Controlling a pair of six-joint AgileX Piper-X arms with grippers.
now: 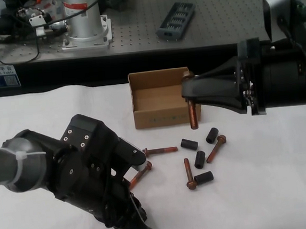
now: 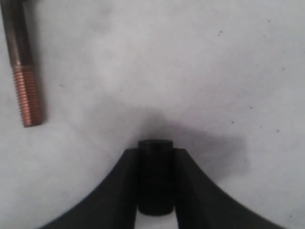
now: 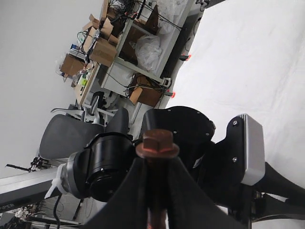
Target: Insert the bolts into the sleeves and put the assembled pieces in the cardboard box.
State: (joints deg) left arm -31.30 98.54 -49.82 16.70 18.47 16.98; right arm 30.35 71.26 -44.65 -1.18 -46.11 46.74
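As things stand: each arm carries one half of a pair, and with so many parts lying loose the task looks barely begun.
Left gripper (image 2: 155, 160): pinching a black sleeve (image 2: 155, 179) between its fingers, low over the white cloth (image 1: 266, 179) near the bench's front edge, left of middle. A stray bolt (image 2: 24, 71) lies just beside it.
Right gripper (image 1: 190, 96): comes in from the bench's right edge, closed on a copper bolt (image 1: 193, 116) near its hex head. The shank hangs down just in front of the right front corner of the cardboard box (image 1: 158, 118).
Box: mid-bench, toward the cloth's back edge.
Loose parts: other bolts (image 1: 189, 173) and spare sleeves (image 1: 200, 159) lie on the cloth in front of the box.
Risk, alignment: bolt and sleeve are well apart and differently oriented, so a skewed approach could jam the thread on the sleeve's rim.
Risk, grip: pushing force could twist the sleeve or slide the bolt in its pinch.
Risk, clutter: the hanging shank could strike the box wall, and the low left gripper could knock the stray bolt.
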